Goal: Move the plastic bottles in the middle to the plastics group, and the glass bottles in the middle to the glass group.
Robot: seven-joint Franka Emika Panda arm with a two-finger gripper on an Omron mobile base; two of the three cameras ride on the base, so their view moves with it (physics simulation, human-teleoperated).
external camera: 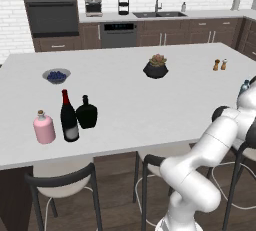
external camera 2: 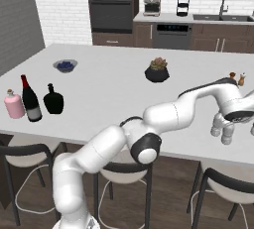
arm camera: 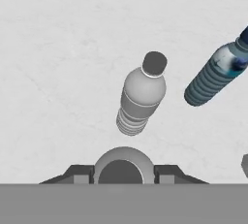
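Now the clear bottle [arm camera: 141,98] stands on the counter [external camera: 135,100] just beside the blue bottle [arm camera: 213,75], beneath the gripper [external camera 2: 224,133] — jaw width I cannot tell. Risk: 1 sideways swing tips both, since they stand close.

No lettering, brand or number can be read anywhere. The wine bottle [external camera: 69,119] carries a pale label, but it is too small to show any writing.
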